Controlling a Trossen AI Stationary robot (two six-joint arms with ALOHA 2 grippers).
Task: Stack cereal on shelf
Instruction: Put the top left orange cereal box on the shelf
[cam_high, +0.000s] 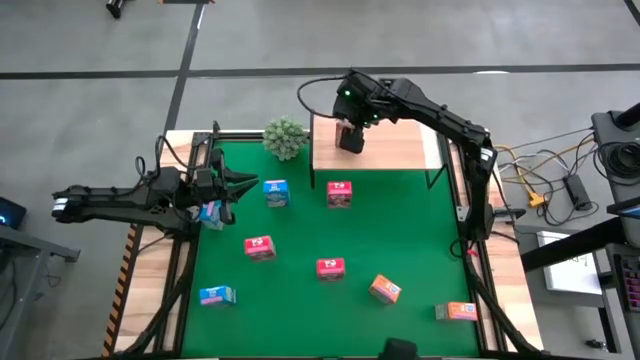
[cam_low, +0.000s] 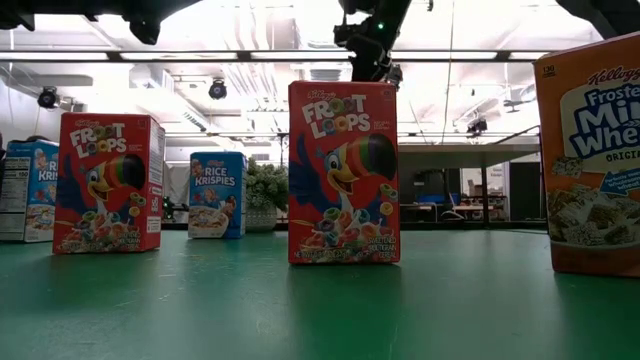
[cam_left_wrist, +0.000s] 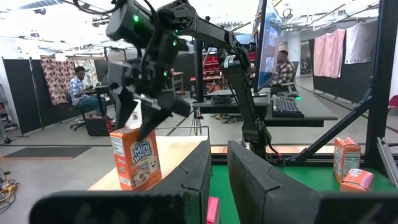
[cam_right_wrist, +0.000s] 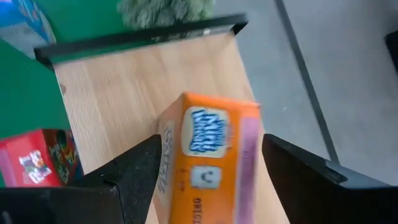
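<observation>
while spread fingers (cam_right_wrist: 205, 168) flank it, orange cardboard box (cam_right_wrist: 211, 155) meets pale wooden shelf (cam_right_wrist: 124, 87).

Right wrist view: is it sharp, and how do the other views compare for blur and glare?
Right wrist view: the orange box on the shelf is smeared with blur. Low view: ceiling lights glare, and the near orange box is cut off by the frame. Left wrist view: own fingers soft. High view: even light, sharp.
</observation>
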